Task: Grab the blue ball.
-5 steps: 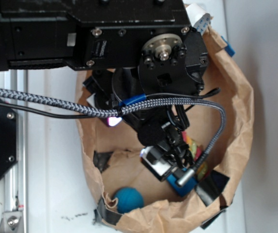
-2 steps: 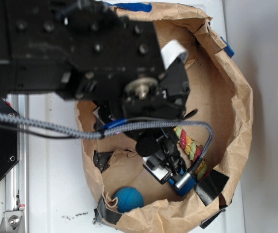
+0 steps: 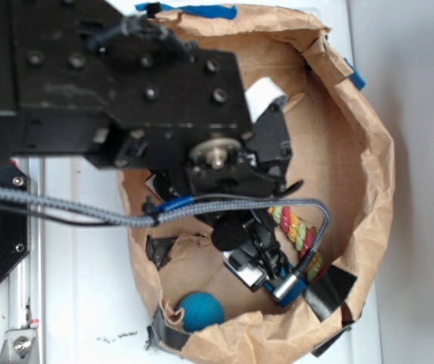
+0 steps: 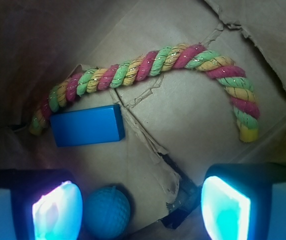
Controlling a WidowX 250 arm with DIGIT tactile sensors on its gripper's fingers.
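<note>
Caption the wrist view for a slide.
Open jaws over small teal-blue ball, flat blue rectangular block and multicoloured twisted rope toy inside brown paper bag.

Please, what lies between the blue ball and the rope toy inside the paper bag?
In the wrist view, the blue block lies between the blue ball and the rope toy, on the bag's creased paper floor.

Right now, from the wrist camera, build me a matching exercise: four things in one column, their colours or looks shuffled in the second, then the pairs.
Things:
1. ball
2. block
3. rope toy
4. bag

Looks:
A. brown, torn paper
B. pink, green and yellow twist
C. teal-blue, round
D. blue, flat, rectangular

Pairs: 1-C, 2-D, 3-B, 4-A
</note>
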